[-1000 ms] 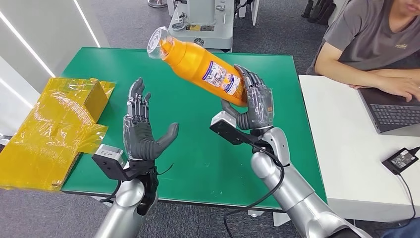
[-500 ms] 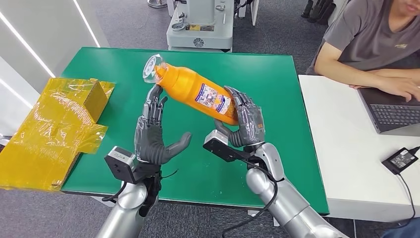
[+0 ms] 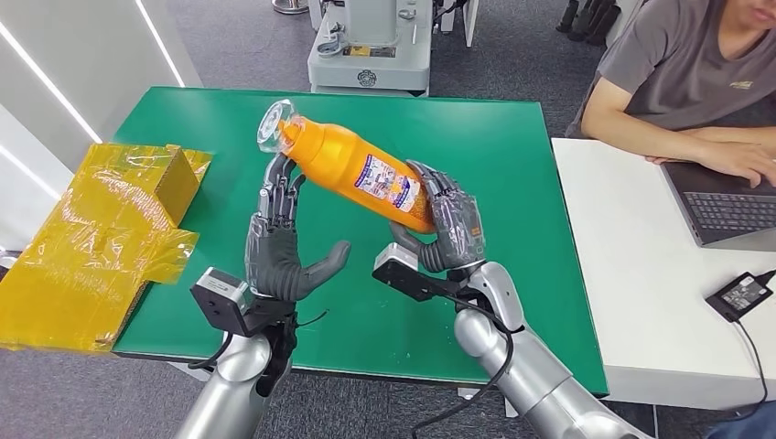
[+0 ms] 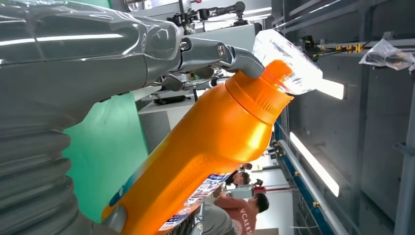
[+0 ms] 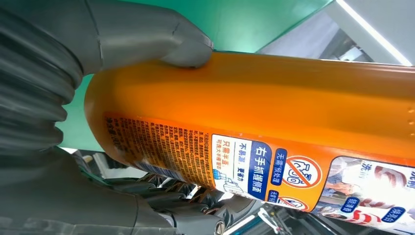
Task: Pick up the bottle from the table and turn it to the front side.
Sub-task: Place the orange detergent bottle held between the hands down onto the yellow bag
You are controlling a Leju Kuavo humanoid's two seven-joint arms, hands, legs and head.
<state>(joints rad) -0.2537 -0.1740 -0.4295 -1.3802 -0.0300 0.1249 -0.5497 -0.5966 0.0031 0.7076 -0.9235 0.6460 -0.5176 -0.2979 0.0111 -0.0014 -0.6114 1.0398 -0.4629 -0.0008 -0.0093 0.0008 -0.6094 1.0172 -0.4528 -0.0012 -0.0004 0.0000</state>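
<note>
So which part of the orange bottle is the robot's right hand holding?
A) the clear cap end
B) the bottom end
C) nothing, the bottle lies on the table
B: the right hand wraps the bottom end of the bottle, which is tilted in the air above the green table, while the fingertips of the left hand reach up by the neck near the clear cap.
</note>
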